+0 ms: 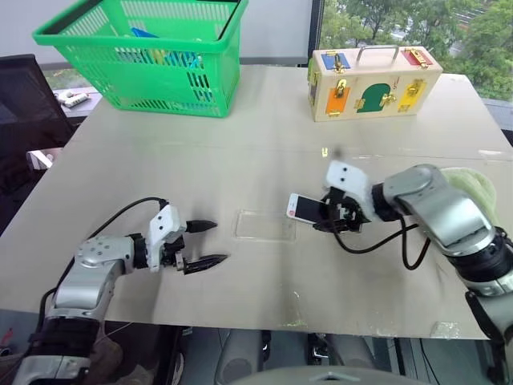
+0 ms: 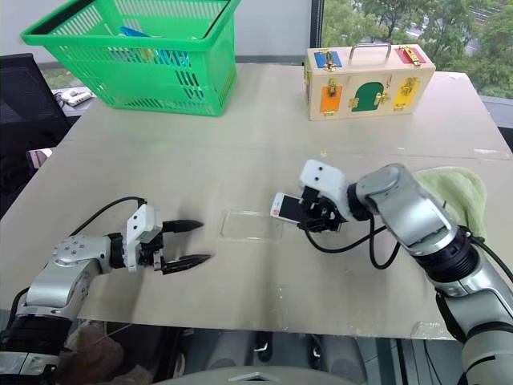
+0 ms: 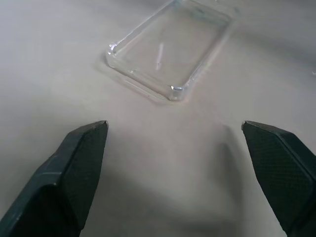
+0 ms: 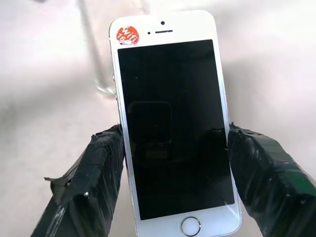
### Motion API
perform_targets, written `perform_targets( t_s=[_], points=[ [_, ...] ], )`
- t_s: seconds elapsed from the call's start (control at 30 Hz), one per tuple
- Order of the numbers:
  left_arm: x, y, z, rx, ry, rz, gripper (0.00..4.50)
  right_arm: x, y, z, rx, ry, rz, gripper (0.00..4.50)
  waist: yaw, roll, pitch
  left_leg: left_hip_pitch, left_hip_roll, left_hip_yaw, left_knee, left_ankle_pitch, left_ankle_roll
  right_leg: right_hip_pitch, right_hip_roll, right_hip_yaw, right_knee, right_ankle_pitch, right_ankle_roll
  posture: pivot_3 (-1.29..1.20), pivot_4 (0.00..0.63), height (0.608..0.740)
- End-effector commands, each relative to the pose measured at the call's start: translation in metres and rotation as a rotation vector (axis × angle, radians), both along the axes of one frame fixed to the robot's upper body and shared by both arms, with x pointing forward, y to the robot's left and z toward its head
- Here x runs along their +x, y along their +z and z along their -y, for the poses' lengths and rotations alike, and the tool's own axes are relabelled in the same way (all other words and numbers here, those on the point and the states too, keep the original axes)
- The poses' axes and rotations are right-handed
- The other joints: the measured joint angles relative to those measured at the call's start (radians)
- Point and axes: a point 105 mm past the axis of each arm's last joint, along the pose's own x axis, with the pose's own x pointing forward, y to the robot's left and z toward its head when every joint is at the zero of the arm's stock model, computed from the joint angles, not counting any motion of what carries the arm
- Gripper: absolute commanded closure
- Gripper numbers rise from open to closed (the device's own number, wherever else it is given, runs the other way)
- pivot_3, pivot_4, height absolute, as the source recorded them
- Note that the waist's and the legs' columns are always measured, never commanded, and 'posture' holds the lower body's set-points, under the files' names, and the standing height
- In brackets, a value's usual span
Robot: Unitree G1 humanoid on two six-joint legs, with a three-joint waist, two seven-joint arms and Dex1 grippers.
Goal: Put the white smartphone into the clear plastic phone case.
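The white smartphone [image 4: 173,123], dark screen up with a red sticker near its top corner, is clamped by its long edges in my right gripper [image 1: 333,212], held just above the table with its free end [image 1: 303,207] pointing left. The clear plastic phone case [image 1: 265,225] lies flat and empty on the table just left of the phone's end; its rim glints in the left wrist view [image 3: 170,49]. My left gripper [image 1: 204,243] hovers low over the table a short way left of the case, open, with nothing between its fingers.
A green basket [image 1: 148,48] holding several items stands at the back left. A wooden latch box [image 1: 373,83] sits at the back right. A pale green cloth [image 2: 461,192] lies at the right edge. A black chair [image 1: 20,104] stands beside the table on the left.
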Motion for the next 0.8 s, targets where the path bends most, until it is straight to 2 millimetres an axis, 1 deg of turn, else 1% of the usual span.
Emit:
perform_targets(
  t_s=[0.03,0.07,0.1,0.13,0.17,0.23,0.3,0.53,0.7,0.8],
  points=[
    [0.009,0.002,0.007,-0.013,-0.006,-0.001,0.25,0.004,0.004,-0.011,-0.020,0.018,0.071,1.69,0.004,0.000,0.000,0.000,0.000,0.000,0.000,0.000,0.000,0.000,-0.001,-0.001,0.000,0.000,0.000,0.00,0.150,0.740],
    [0.011,0.006,0.010,-0.028,-0.016,0.015,0.40,0.003,0.004,-0.014,-0.014,0.022,0.073,1.69,0.009,0.000,0.000,0.000,0.000,0.000,0.001,0.000,0.000,0.000,-0.001,-0.001,0.000,0.000,0.000,0.00,0.150,0.740],
    [0.013,0.008,0.012,-0.037,-0.022,0.024,0.71,0.002,0.004,-0.016,-0.011,0.024,0.075,1.69,0.008,0.000,0.000,0.000,0.000,0.000,0.001,0.000,0.000,0.000,-0.001,-0.002,0.000,0.000,0.000,0.00,0.150,0.740],
    [0.015,0.013,0.014,-0.046,-0.019,0.047,1.21,0.002,0.005,-0.017,-0.006,0.026,0.077,1.69,0.007,0.000,0.000,-0.001,0.000,0.000,0.001,0.000,0.000,0.000,-0.001,-0.002,0.000,0.000,0.000,0.00,0.150,0.740],
    [0.018,0.020,0.016,-0.059,-0.016,0.081,1.56,0.001,0.005,-0.019,0.000,0.028,0.080,1.69,0.006,0.000,0.000,-0.001,0.000,0.000,0.001,0.000,0.000,0.001,-0.001,-0.002,0.000,0.000,0.000,0.00,0.150,0.740],
    [0.023,0.030,0.018,-0.078,-0.006,0.135,2.40,0.000,0.006,-0.021,0.008,0.030,0.082,1.69,0.005,-0.001,0.001,-0.002,0.000,0.001,0.001,0.000,0.000,0.000,-0.001,-0.002,0.000,0.001,-0.001,0.00,0.150,0.740],
    [0.021,0.033,0.020,-0.069,-0.028,0.140,2.40,0.000,0.006,-0.022,0.013,0.032,0.085,1.69,0.003,-0.002,0.002,-0.003,0.000,0.001,0.001,0.000,0.000,0.000,-0.001,-0.002,0.000,0.002,-0.002,0.00,0.150,0.740],
    [0.013,0.027,0.021,-0.025,-0.058,0.099,2.40,0.001,0.010,-0.027,0.029,0.048,0.102,1.69,-0.003,-0.002,0.002,-0.002,0.000,0.001,0.001,0.000,0.000,0.000,0.000,-0.002,0.000,0.000,0.000,0.00,0.150,0.740],
    [0.017,0.031,0.014,0.009,-0.034,0.089,2.40,-0.002,0.014,-0.030,0.035,0.090,0.128,1.69,-0.006,-0.002,0.002,-0.002,0.000,0.001,0.002,0.000,0.000,0.000,0.000,-0.002,0.001,0.000,0.001,0.00,0.150,0.740],
    [0.020,0.028,0.012,0.048,-0.030,0.072,2.40,-0.003,0.016,-0.033,0.046,0.122,0.147,1.69,-0.005,-0.002,0.002,-0.002,0.000,0.001,0.002,0.000,0.000,0.000,0.000,-0.003,0.001,0.000,0.001,0.00,0.150,0.740]
  ],
)
